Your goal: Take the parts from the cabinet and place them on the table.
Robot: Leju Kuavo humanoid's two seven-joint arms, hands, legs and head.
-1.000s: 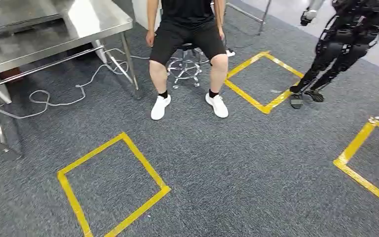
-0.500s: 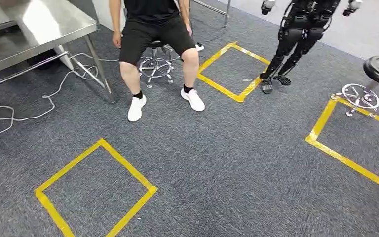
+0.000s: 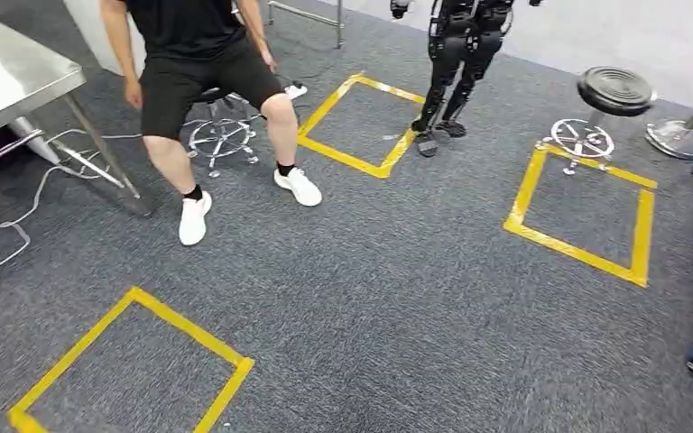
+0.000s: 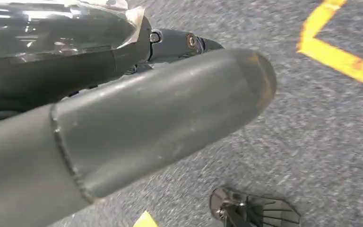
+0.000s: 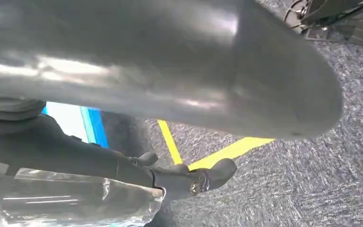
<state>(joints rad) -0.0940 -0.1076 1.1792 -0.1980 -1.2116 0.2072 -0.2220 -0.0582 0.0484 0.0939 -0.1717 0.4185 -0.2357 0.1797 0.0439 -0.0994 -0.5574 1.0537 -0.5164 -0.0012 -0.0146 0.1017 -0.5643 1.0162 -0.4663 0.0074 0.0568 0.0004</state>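
From where I stand, the job looks midway: the robot is out on the open grey carpet (image 3: pixel 397 298), looking down at floor rather than at furniture. The steel table (image 3: pixel 9 72), where the parts belong, juts in at the far left of the head view, well off to one side, so I'd judge the carrying and the setting down are both yet to come.

A person (image 3: pixel 189 54) in black sits on a stool beside that table. Farther back a second dark robot (image 3: pixel 456 45) stands by a square of yellow tape (image 3: pixel 577 248); a black round stool (image 3: pixel 615 90) stands near another square.

The left hand (image 4: pixel 123 94) hangs over the carpet, and crinkled clear plastic is wrapped around part of the hand itself, which holds no part. The right hand (image 5: pixel 146 85) has a similar clear wrap on itself and is empty too. On either side the hand is open, not clamped on anything.

I can make out no brand, label or writing anywhere, not even on the plastic wrap.
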